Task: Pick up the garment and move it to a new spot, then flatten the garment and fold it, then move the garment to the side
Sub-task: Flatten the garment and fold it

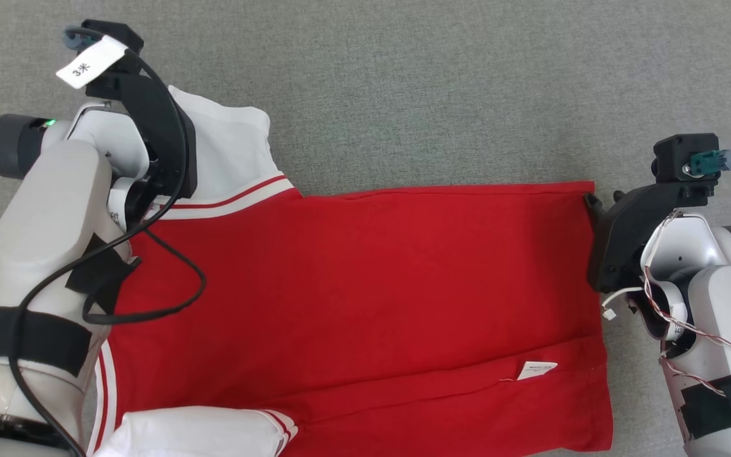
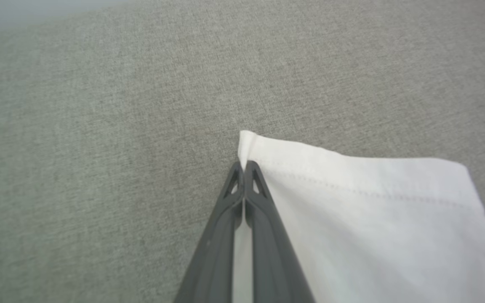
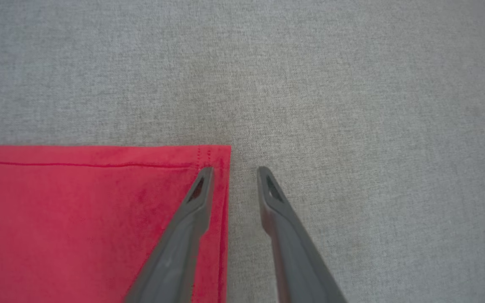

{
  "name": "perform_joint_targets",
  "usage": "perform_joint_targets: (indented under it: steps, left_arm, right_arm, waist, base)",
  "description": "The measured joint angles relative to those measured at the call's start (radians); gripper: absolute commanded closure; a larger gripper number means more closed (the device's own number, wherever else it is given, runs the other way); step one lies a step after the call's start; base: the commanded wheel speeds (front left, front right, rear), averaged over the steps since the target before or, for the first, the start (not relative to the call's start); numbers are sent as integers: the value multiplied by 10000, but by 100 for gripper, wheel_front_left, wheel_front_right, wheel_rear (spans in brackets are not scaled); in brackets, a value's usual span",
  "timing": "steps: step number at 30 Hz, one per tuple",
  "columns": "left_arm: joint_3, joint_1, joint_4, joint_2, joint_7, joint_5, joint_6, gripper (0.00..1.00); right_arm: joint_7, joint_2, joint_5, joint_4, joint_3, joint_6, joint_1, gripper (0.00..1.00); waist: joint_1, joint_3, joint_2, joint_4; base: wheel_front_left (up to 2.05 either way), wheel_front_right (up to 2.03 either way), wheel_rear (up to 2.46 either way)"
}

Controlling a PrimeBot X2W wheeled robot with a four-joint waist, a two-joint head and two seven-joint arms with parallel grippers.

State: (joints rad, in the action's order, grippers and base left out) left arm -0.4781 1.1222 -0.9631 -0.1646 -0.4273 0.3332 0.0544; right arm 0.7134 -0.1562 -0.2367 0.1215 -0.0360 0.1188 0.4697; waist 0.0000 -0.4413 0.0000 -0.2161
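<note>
Left gripper (image 2: 242,166): pinched tight on the corner of the white sleeve (image 2: 373,219), at the far left end
Garment (image 1: 365,285): red, white sleeves, spread flat on the grey fabric surface (image 1: 467,76), lengthwise between both arms
Right gripper (image 3: 234,170): jaws partly apart, astride the far right hem corner, one finger over red cloth, the other over bare grey

Bright, even light all round, barely a shadow on the grey cloth surface (image 1: 403,95). In the left wrist view the white sleeve (image 2: 373,219) looks washed out, and the far corner is blurred.
</note>
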Motion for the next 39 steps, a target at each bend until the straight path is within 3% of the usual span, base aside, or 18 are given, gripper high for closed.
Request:
perform_joint_targets:
  steps: [1, 3, 5, 6, 7, 8, 10, 11, 12, 14, 15, 17, 20, 24, 28, 29, 30, 39]
  left_arm:
    - [-17, 32, -40, 40, 13, 0, 4, 100]
    - [-31, 118, -167, 52, 71, 0, 61, 100]
    - [-50, 129, -270, 79, 196, 0, 79, 100]
    - [-58, 135, -299, 81, 209, 0, 82, 100]
    - [-71, 149, -330, 86, 234, 0, 88, 100]
    - [-81, 168, -362, 100, 244, 0, 88, 100]
    - [-105, 215, -464, 140, 324, 0, 92, 100]
    - [-115, 256, -506, 151, 334, 0, 123, 100]
    - [-119, 310, -539, 165, 336, 0, 167, 100]
    - [-121, 337, -600, 184, 414, 0, 167, 100]
    - [-123, 337, -629, 199, 422, 0, 167, 100]
    - [-125, 344, -685, 224, 506, 0, 169, 100]
    - [-130, 366, -817, 268, 575, 0, 176, 100]
    - [-144, 413, -928, 297, 663, 0, 251, 100]
    - [-136, 509, -1039, 359, 848, 4, 259, 100]
    - [-132, 530, -1083, 383, 928, 6, 261, 100]
    - [-134, 529, -1120, 397, 988, 6, 263, 100]
    - [-48, 587, -1260, 451, 1824, 33, 263, 100]
  right_arm:
    - [4, 0, -4, 31, 12, 0, 17, 48]
    - [8, 35, -6, 115, -4, 0, 106, 47]
    - [8, 98, -63, 173, -35, 0, 164, 39]
    - [8, 115, -84, 221, -50, -2, 164, 31]
    - [8, 132, -84, 278, -58, -2, 164, 6]
    - [8, 140, -86, 332, -58, -2, 165, 0]
    - [8, 182, -215, 412, -31, -15, 197, 0]
    - [10, 234, -357, 453, -12, -17, 252, 4]
    - [10, 290, -472, 493, -2, -21, 324, 15]
    - [10, 362, -527, 596, -6, -46, 381, 20]
    - [8, 368, -527, 665, -4, -46, 381, 36]
    - [8, 368, -537, 717, 2, -48, 407, 51]
    - [6, 368, -537, 792, -8, -48, 510, 60]
    - [-84, 349, -531, 874, -17, -61, 530, 80]
    - [-207, 336, -531, 972, -13, -128, 544, 84]
    - [-293, 336, -529, 1011, -8, -130, 548, 88]
    - [-362, 332, -518, 1039, -8, -130, 556, 99]
    - [-869, 297, -495, 1327, 215, -128, 589, 100]
  waist:
    - [0, -9, 1, 17]
    - [0, -25, 0, 50]
    - [0, -37, 0, 84]
    - [0, -39, 0, 93]
    - [0, -40, 0, 100]
    - [0, -40, 0, 109]
    - [0, -42, 0, 128]
    - [0, -44, 0, 138]
    - [0, -47, 0, 150]
    - [0, -52, 0, 170]
    - [0, -55, 0, 180]
    - [0, -62, 0, 199]
    - [0, -75, 0, 223]
    - [0, -74, 0, 237]
    - [0, -42, 0, 244]
    - [1, -17, 0, 248]
    - [1, 14, 0, 253]
    - [0, 429, 0, 356]
  base:
    - [0, 0, 0]
    - [0, 0, 0]
    - [0, 0, 0]
    - [0, 0, 0]
    - [0, 0, 0]
    - [0, 0, 0]
    - [0, 0, 0]
    - [0, 0, 0]
    - [0, 0, 0]
    - [0, 0, 0]
    - [0, 0, 0]
    - [0, 0, 0]
    - [0, 0, 0]
    - [0, 0, 0]
    - [0, 0, 0]
    - [0, 0, 0]
    - [0, 0, 0]
    - [0, 0, 0]
